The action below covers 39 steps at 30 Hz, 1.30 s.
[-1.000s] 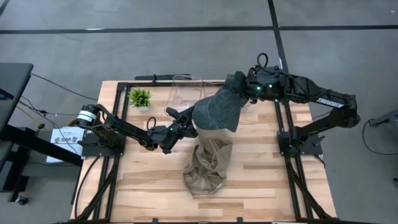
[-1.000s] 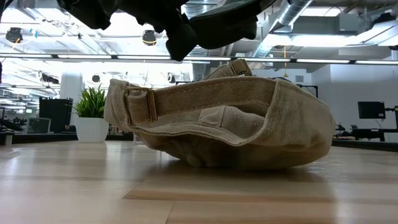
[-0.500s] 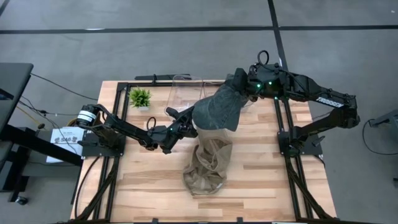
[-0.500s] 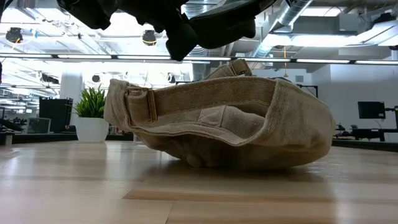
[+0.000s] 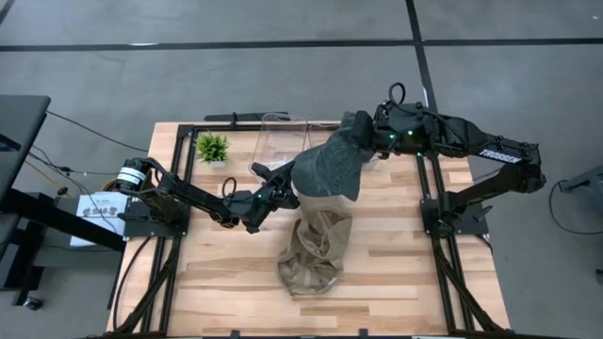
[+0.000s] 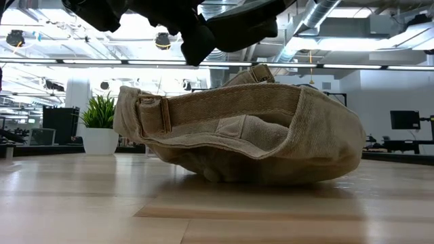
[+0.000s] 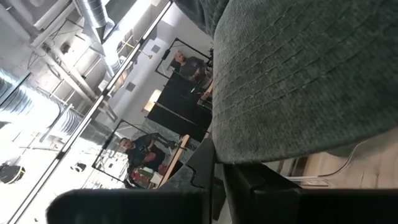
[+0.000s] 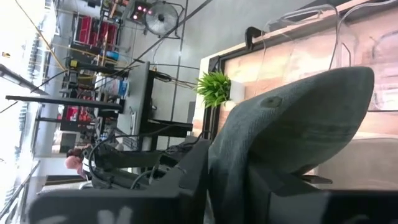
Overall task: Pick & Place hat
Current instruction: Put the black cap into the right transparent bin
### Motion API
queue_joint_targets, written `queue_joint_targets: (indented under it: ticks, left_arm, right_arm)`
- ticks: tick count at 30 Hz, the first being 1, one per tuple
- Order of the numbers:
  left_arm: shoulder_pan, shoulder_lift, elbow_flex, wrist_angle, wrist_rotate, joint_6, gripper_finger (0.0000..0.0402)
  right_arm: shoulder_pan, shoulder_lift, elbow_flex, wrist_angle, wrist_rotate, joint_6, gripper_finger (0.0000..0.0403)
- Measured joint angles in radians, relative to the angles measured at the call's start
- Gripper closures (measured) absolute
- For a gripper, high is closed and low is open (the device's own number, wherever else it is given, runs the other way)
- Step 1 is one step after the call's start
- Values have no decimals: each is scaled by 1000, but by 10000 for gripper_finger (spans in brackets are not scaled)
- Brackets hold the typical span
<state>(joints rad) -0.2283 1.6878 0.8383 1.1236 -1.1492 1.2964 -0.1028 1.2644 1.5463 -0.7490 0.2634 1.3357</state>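
A dark grey-green hat (image 5: 330,165) hangs above the table, stretched between my two grippers. My left gripper (image 5: 285,182) is shut on its brim end toward the table's left. My right gripper (image 5: 366,134) is closed on its crown end toward the far right. Beneath it a tan hat (image 5: 316,250) lies on the wooden table on its crown, its strap and opening toward the near edge (image 6: 237,139). In the low view the dark hat (image 6: 230,27) shows only at the top. My left gripper holds the stitched brim (image 7: 261,149) at its edge, coming roughly level from the table's left. The brim stands clear of the table. My right gripper has the crown's cloth (image 8: 227,168) between its two fingers (image 8: 193,180), coming from the table's right. The hat reaches away from it, lifted clear.
A clear plastic container (image 5: 283,137) stands at the back of the table behind the dark hat. A small potted plant (image 5: 212,147) sits at the far left. Black frame rails (image 5: 433,188) run along both sides. People are in the room beyond the table.
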Motion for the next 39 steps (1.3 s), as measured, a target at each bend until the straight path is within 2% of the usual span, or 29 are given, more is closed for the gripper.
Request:
queue_joint_targets:
  ticks: [7, 18, 28, 39]
  left_arm:
    - [0, 0, 0, 1, 0, 0, 384]
    - [0, 0, 0, 1, -1, 0, 384]
    - [0, 0, 0, 0, -2, 5, 370]
    - [-6, 0, 0, 0, -2, -2, 359]
  right_arm:
    - [0, 0, 0, 0, 0, 0, 397]
    - [0, 0, 0, 0, 0, -34, 397]
    - [0, 0, 0, 1, -1, -34, 362]
    - [0, 0, 0, 1, -2, -34, 360]
